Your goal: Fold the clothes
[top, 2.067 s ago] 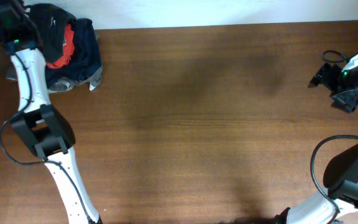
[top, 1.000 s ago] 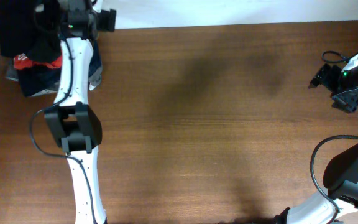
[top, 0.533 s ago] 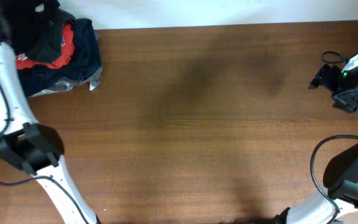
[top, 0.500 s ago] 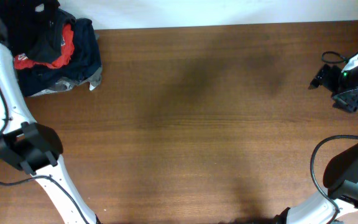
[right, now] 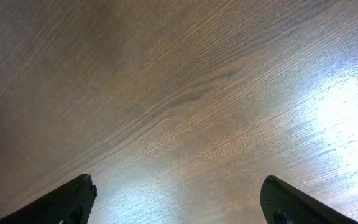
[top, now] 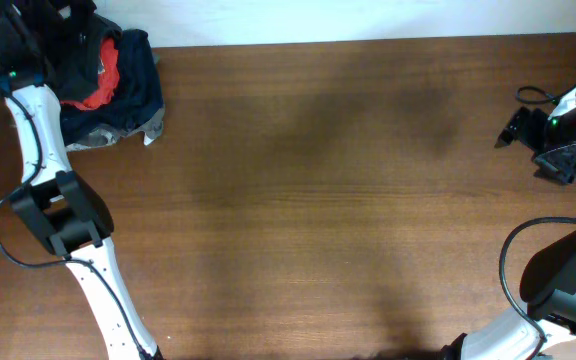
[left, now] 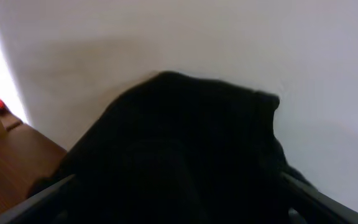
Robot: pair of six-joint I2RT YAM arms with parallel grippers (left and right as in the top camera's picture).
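Soft black short-sleeved T-shirt [top: 78, 42] tops heap of navy, red, grey garments [top: 136, 88] at far-left corner of brown wooden table [top: 348, 200] — left gripper [left: 180, 190] faces it, fingers spread, nothing clamped; right gripper [right: 178, 183] released — above bare wood.

The left arm [top: 38, 140] has swung about. 2 seconds ago its elbow joint [top: 58, 212] sat close to where it is now. 1 second ago it stood further right, with the wrist over the back edge of the table [top: 318, 200]. 0.5 seconds ago it lay far left, the wrist out of the overhead view. Now the left end effector [top: 6, 35] is back at the top-left corner, just beside the black T-shirt [top: 73, 40]. That shirt, spread flatter over the red garment [top: 103, 70] 1 second ago, is bunched up again.
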